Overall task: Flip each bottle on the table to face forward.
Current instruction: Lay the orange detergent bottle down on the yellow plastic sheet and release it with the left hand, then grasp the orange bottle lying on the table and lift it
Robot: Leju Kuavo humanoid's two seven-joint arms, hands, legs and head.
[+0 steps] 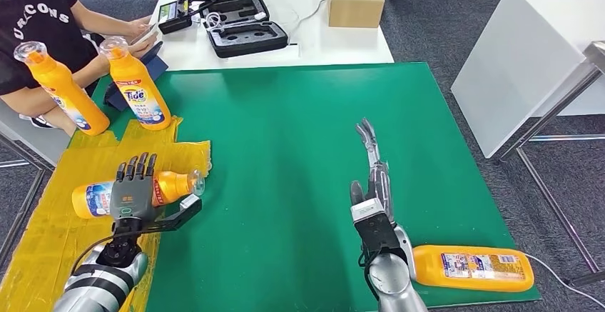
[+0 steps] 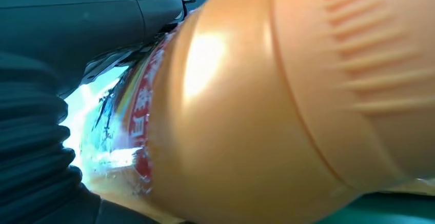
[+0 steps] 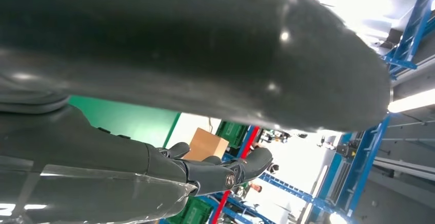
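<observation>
Our left hand (image 1: 133, 187) is open over the lying orange Tide bottle (image 1: 171, 183). Our right hand (image 1: 372, 183) is open, another lying bottle (image 1: 472, 267) to the right of it.

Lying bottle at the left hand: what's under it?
The lying bottle rests on the yellow sheet over the green mat. The left hand covers its middle, hiding that contact.

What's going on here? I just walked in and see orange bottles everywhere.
The humanoid robot's left hand is open over an orange plastic detergent bottle lying on the yellow sheet. Its right hand hovers open over the green mat. Another orange bottle lies near the mat's front edge; two upright orange bottles stand at the far left beside a seated person.
</observation>
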